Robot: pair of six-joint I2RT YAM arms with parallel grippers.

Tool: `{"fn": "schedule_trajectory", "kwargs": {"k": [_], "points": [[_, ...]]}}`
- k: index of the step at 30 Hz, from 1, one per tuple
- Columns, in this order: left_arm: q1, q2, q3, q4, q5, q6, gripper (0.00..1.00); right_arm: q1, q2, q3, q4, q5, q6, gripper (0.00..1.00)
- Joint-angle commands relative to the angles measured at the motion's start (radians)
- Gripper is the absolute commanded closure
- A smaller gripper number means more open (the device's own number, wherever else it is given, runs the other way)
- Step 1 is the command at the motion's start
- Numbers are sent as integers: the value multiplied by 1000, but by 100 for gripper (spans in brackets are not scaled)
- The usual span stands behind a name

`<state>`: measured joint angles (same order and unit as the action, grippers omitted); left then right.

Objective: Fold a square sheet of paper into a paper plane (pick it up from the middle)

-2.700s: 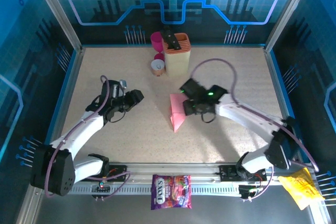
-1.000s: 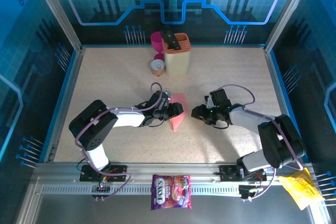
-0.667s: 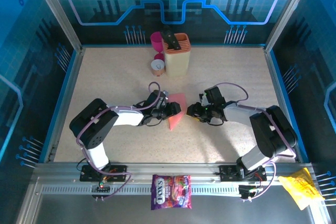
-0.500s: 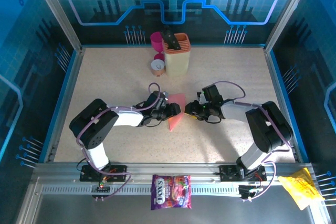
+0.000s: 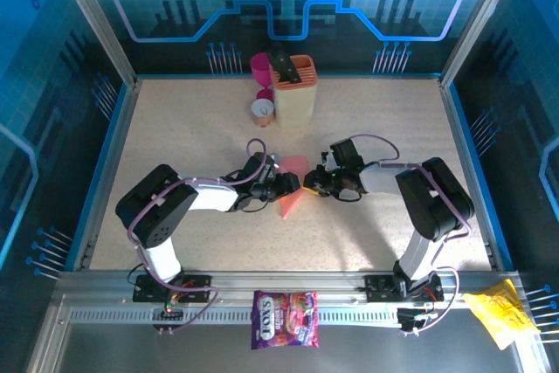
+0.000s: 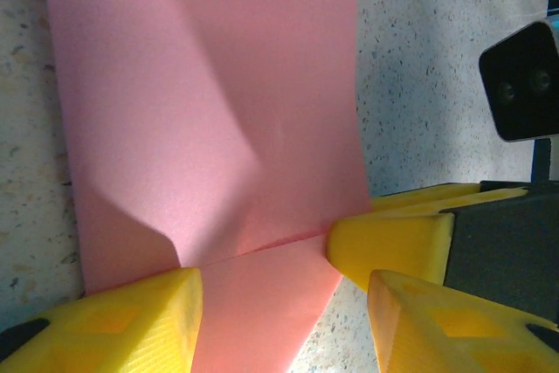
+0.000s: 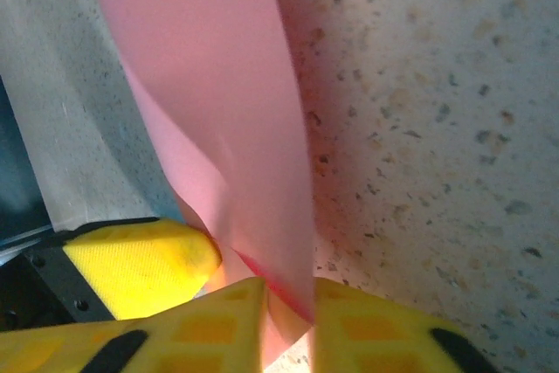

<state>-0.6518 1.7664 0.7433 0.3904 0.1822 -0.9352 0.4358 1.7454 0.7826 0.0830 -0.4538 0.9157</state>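
Note:
The pink sheet of paper (image 5: 292, 191), folded to a pointed strip, lies at the table's middle between both grippers. My left gripper (image 5: 285, 184) is at its left side. In the left wrist view this gripper (image 6: 279, 307) stands open, its yellow fingers (image 6: 105, 325) astride the creased paper (image 6: 210, 111), which is bent up. My right gripper (image 5: 312, 183) meets the paper from the right. In the right wrist view the right gripper (image 7: 290, 316) is shut on the raised edge of the paper (image 7: 227, 120). The left gripper's fingertip (image 7: 140, 264) touches the paper beside it.
At the back stand a magenta cup (image 5: 260, 65), a cream holder (image 5: 294, 91) and a small brown cup (image 5: 262, 112). A purple candy bag (image 5: 285, 309) lies on the front rail and a yellow bag (image 5: 500, 309) at the front right.
My right gripper has moved left to the paper and shut on its right edge, which now stands up. The left gripper has moved over to the paper's left side, still open.

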Motion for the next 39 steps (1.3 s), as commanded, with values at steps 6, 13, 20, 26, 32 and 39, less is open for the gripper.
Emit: {"fn": "schedule_trajectory", "kwargs": {"k": [6,13,20,26,32,39], "points": [[50,-19,10,-11,83,89,45,43,-81,-69,-14,72,36,100],[75,-128,14,-136,91,206,44,166,-218,-88,-213,369,120,100],[53,-283,-81,-214,58,234,45,230,-210,-105,-229,457,188,100],[-97,-384,-98,-331,-95,324,51,234,-199,-118,-195,443,197,100],[-232,-396,-94,-356,-274,436,49,236,-245,-97,-175,410,178,100],[-286,-348,-94,-334,-346,530,46,238,-274,-68,-169,373,184,100]]}}
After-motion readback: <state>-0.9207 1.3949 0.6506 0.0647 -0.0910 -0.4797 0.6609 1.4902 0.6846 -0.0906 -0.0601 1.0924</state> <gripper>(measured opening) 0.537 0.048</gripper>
